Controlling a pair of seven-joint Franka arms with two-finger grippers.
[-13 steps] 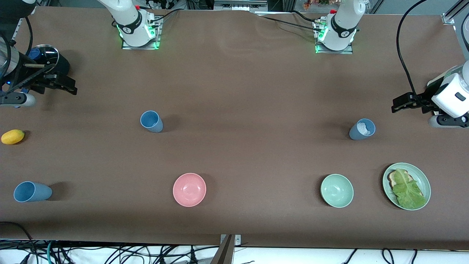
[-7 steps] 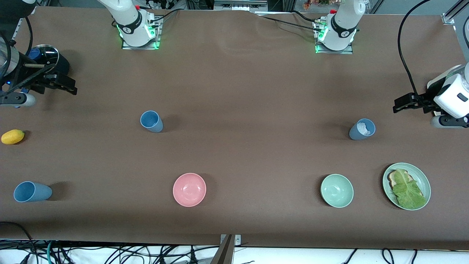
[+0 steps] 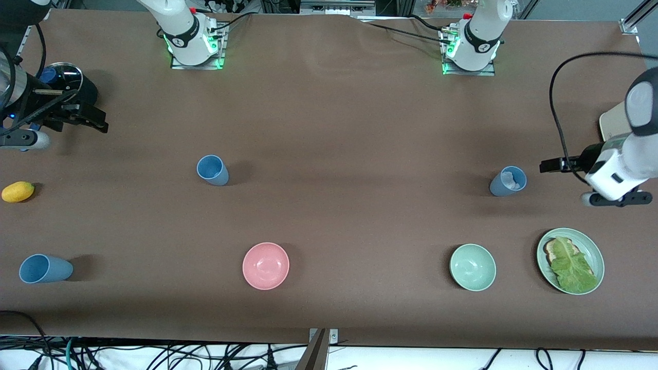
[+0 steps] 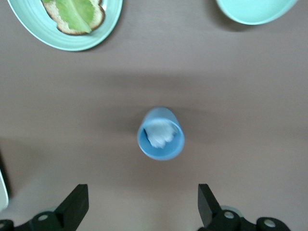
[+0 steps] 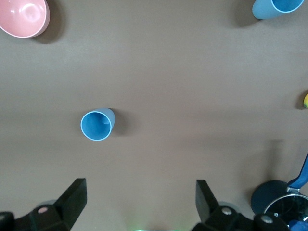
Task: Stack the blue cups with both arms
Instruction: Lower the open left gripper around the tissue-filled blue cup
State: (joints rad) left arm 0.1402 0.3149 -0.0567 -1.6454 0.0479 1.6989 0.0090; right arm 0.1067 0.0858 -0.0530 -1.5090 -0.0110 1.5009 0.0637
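Blue cup [image 3: 508, 181] with white stuff inside now lies ahead of the left gripper [image 3: 551, 165] — swung toward it, jaws open; right gripper [image 3: 95, 123] waits, open too.

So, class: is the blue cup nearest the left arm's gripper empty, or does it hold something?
Not empty. The blue cup stands upright with a crumpled white lump inside, seen through its open mouth in the left wrist view.
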